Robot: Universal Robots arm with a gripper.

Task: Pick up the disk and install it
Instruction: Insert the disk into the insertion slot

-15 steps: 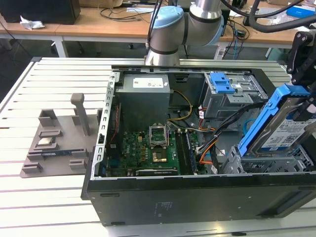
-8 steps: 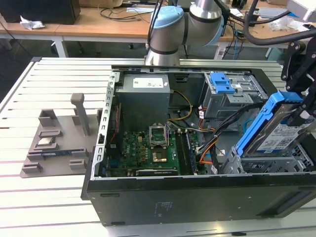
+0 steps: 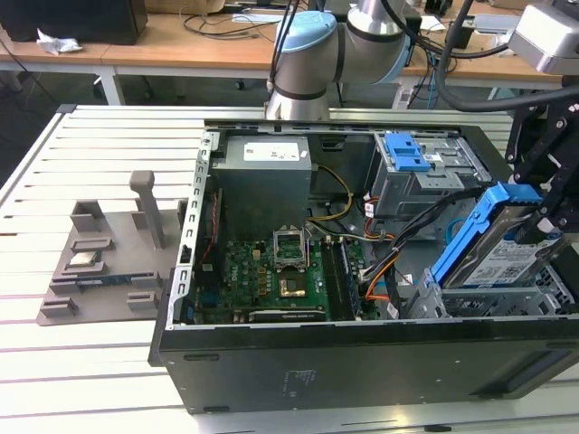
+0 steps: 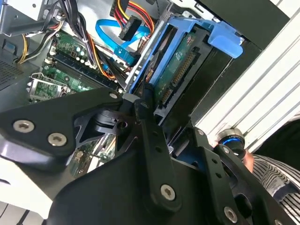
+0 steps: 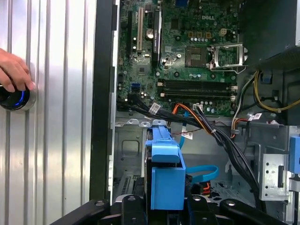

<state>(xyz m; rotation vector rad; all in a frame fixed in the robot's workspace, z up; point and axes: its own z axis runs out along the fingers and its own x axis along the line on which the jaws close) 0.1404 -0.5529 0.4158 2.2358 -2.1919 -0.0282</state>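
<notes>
The disk (image 3: 503, 259) is a silver drive with a white-and-blue label in a blue plastic frame. In the exterior view it hangs tilted over the drive bay at the open computer case's (image 3: 362, 357) right end. My gripper (image 3: 541, 221) is shut on it from the exterior view's right. In the second wrist view the disk's connector edge (image 4: 180, 70) points toward the camera, and a black finger (image 4: 144, 107) presses against its side. In the first wrist view the blue frame (image 5: 166, 174) stands between the gripper's (image 5: 164, 205) black fingers, above the case floor.
Inside the case are a grey power supply box (image 3: 267, 172), the green motherboard (image 3: 289, 271), a blue latch plate (image 3: 407, 152) on the drive cage, and bundled cables (image 5: 206, 126). A grey fixture (image 3: 109, 262) lies on the slatted table. A hand (image 5: 14, 70) rests on a lit puck beside the case.
</notes>
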